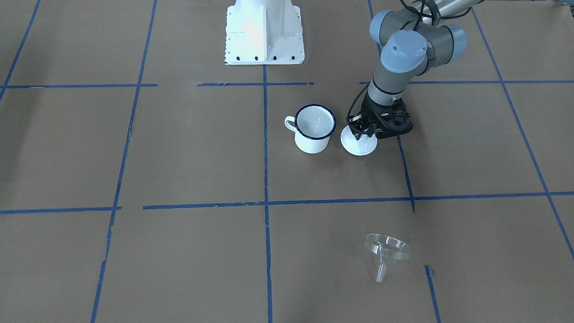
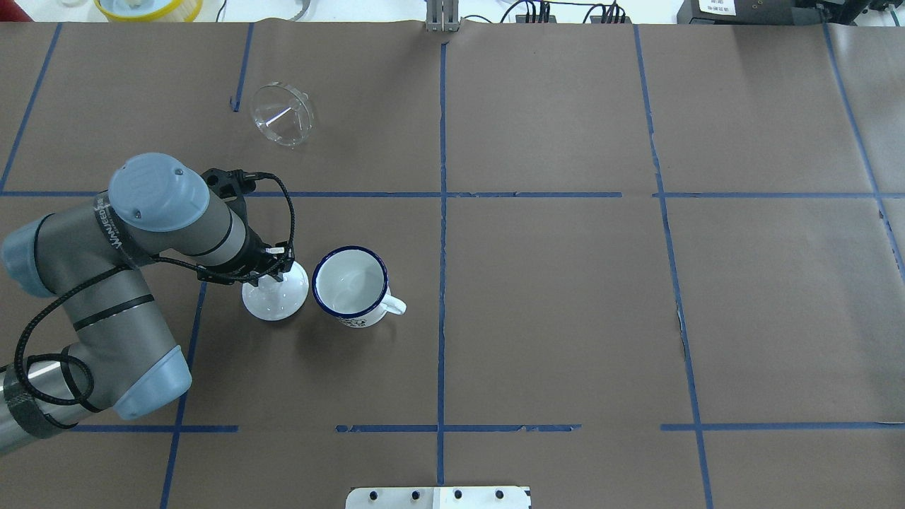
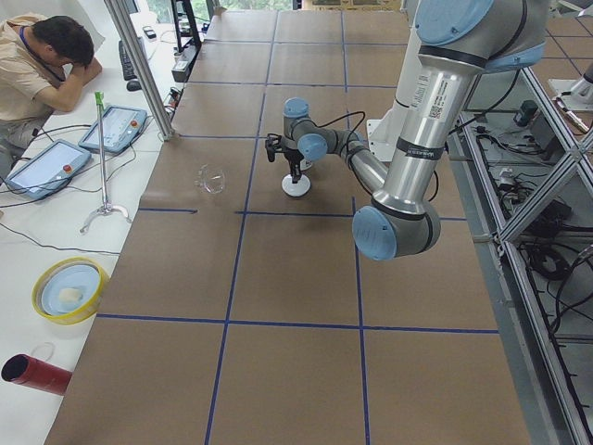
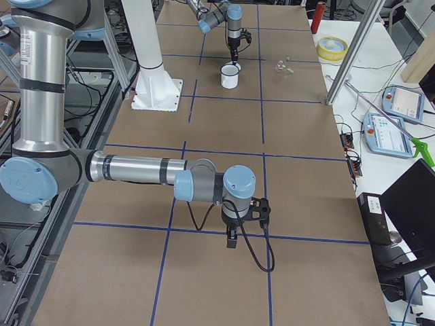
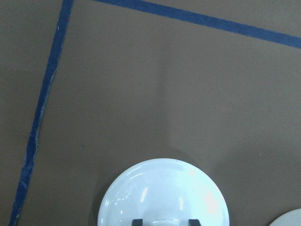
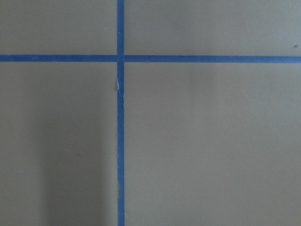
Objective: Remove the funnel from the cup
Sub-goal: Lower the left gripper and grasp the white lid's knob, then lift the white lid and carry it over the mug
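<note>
The clear funnel (image 1: 386, 251) lies on its side on the brown table, far from the cup; it also shows in the overhead view (image 2: 283, 113). The white cup (image 1: 309, 143) with a dark blue rim stands upright and empty (image 2: 351, 283). A white domed lid (image 1: 358, 146) rests on the table right beside the cup. My left gripper (image 1: 361, 130) stands over the lid, with its fingers closed around the knob (image 5: 164, 221). My right gripper (image 4: 232, 239) hangs low over bare table far from these things; it is open.
Blue tape lines (image 2: 442, 212) divide the table into squares. The white robot base (image 1: 264, 33) stands behind the cup. A yellow bowl (image 2: 148, 7) sits past the far table edge. A person (image 3: 42, 65) sits at the side bench.
</note>
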`<control>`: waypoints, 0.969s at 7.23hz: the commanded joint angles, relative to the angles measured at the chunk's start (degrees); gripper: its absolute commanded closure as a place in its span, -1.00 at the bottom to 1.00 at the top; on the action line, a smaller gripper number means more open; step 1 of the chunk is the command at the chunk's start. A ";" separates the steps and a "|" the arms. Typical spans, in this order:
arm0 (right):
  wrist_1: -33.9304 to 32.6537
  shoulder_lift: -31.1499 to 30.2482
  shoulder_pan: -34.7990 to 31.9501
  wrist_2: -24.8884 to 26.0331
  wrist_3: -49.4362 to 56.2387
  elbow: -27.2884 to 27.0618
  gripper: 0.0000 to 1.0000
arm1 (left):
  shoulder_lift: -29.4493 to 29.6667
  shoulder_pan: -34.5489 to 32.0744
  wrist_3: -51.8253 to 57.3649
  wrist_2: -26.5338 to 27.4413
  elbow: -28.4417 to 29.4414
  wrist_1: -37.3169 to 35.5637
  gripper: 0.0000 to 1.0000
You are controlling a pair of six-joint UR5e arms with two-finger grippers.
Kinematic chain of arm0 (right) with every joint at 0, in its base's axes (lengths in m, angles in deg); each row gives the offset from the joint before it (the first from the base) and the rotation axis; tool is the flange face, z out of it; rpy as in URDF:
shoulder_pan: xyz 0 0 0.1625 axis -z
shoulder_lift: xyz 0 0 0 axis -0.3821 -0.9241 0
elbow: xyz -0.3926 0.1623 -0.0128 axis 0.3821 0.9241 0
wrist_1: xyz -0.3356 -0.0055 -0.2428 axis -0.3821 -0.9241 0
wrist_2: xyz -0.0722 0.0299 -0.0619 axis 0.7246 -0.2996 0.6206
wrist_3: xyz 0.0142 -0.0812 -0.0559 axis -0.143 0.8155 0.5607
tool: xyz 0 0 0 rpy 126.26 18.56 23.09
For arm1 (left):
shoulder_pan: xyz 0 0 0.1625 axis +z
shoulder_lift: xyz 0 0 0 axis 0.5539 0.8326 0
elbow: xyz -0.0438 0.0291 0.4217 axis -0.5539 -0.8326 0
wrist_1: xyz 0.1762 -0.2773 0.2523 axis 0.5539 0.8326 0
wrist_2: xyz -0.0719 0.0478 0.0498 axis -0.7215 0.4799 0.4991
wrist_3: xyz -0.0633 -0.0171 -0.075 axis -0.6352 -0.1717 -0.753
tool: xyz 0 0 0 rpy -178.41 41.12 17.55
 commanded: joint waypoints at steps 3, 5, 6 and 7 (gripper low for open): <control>0.00 0.00 0.00 0.00 0.00 0.00 -1.00 | 0.01 -4.40 5.61 -3.57 -10.95 -11.10 1.00; 0.00 0.00 0.00 0.00 0.00 0.00 -1.00 | 6.65 -6.98 7.04 -3.84 -15.47 -26.28 1.00; 0.00 0.00 0.00 0.00 0.00 0.00 -1.00 | 12.35 -6.55 6.17 -6.63 -14.00 -30.97 1.00; 0.00 0.00 0.00 0.00 0.00 0.00 -1.00 | 15.72 -6.37 4.33 -8.22 -10.85 -30.93 1.00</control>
